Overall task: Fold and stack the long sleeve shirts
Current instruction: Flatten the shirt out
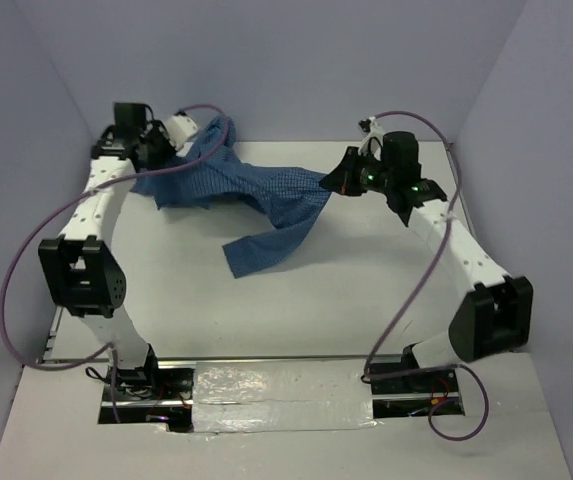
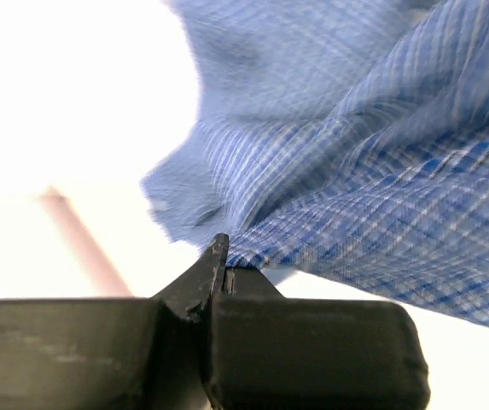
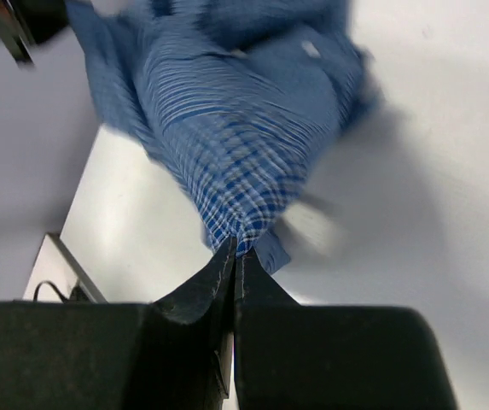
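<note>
One blue checked long sleeve shirt hangs stretched between my two grippers above the back of the table, and a sleeve droops down to the surface. At the far left my left gripper is shut on the shirt's edge, its jaws pressed together. To the right of the shirt, my right gripper is shut on a bunched fold of the cloth, which fans out from its tips.
White table lies under the shirt, with grey walls close at the back and sides. Purple cables loop from both arms. The arm bases sit at the near edge.
</note>
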### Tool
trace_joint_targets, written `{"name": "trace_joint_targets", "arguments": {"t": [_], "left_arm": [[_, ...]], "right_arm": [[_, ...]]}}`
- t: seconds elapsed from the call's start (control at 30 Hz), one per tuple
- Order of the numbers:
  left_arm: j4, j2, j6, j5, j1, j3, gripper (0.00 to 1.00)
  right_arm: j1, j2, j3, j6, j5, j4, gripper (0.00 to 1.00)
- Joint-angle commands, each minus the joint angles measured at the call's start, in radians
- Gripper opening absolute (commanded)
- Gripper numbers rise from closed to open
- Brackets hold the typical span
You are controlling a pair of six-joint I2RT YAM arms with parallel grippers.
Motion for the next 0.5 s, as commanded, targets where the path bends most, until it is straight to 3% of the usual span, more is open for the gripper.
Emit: {"name": "trace_joint_targets", "arguments": {"t": [0.0, 0.13, 0.2, 0.27, 0.33, 0.4, 0.43, 0.47], "left_arm": [[-0.289, -0.140, 0.245, 0.191, 0.020, 0.227, 0.00], [-0.558, -0.186, 0.416, 0.358, 0.047, 0.320, 0.00], [-0.600, -0.166, 0.453, 0.395, 0.048, 0.349, 0.04], [-0.567, -0.145, 0.441, 0.416, 0.048, 0.323, 0.17], [-0.540, -0.093, 0.456, 0.436, 0.048, 0.275, 0.22], [-0.351, 0.035, 0.319, 0.424, 0.046, 0.257, 0.31], [-0.350, 0.036, 0.318, 0.407, 0.046, 0.257, 0.31], [-0.292, 0.135, 0.257, 0.385, 0.045, 0.304, 0.41]], "right_arm": [[0.011, -0.166, 0.047, -0.144, -0.074, -0.073, 0.00], [0.053, -0.296, 0.012, -0.149, -0.189, -0.078, 0.00], [0.059, -0.321, -0.036, -0.101, -0.223, -0.007, 0.00], [0.059, -0.316, -0.086, -0.040, -0.240, 0.054, 0.00], [0.056, -0.254, -0.091, -0.024, -0.203, 0.072, 0.00], [0.024, -0.135, -0.046, 0.034, -0.110, 0.065, 0.00], [0.024, -0.087, -0.045, 0.034, -0.110, 0.065, 0.00], [0.012, -0.033, -0.004, 0.060, -0.102, 0.071, 0.00]]}}
